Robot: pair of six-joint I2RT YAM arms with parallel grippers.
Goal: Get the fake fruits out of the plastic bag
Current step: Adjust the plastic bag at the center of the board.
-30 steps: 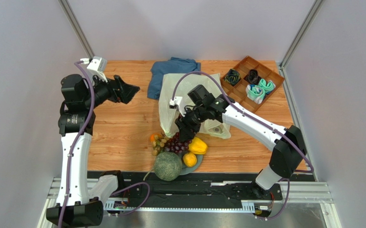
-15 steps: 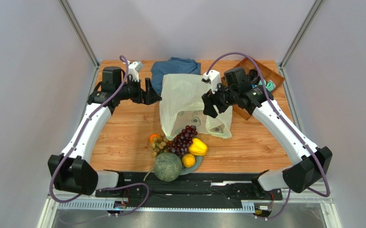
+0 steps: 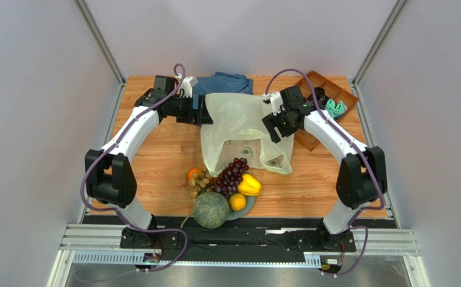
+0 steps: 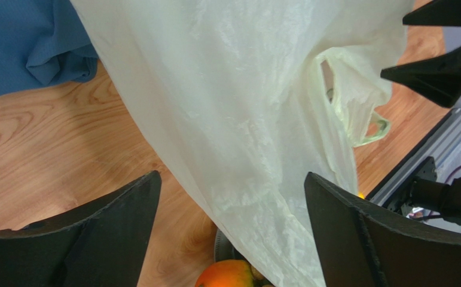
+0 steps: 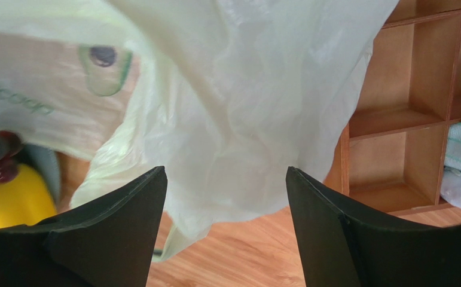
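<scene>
Left gripper (image 3: pixel 204 113) jaws spread wide at the left edge of the plastic bag (image 3: pixel 238 119); wrist view shows film beyond the gap, nothing clamped. Right gripper (image 3: pixel 273 127) also spread, at the bag's right edge, not gripping. Bag lies mid-table, far end touching the blue cloth (image 3: pixel 220 84), handles toward the near edge. Fake fruits piled just outside: grapes (image 3: pixel 231 173) against the bag, yellow piece (image 3: pixel 250 185), orange (image 3: pixel 238 201), melon (image 3: pixel 210 209) nearest the bases. Wooden tray (image 3: pixel 310 140) beside the right arm.

Wooden table (image 3: pixel 155 161): plastic bag (image 3: pixel 238 119), fake fruits (image 3: pixel 223 191), blue cloth (image 3: pixel 220 81), tray (image 3: pixel 324 82)
</scene>
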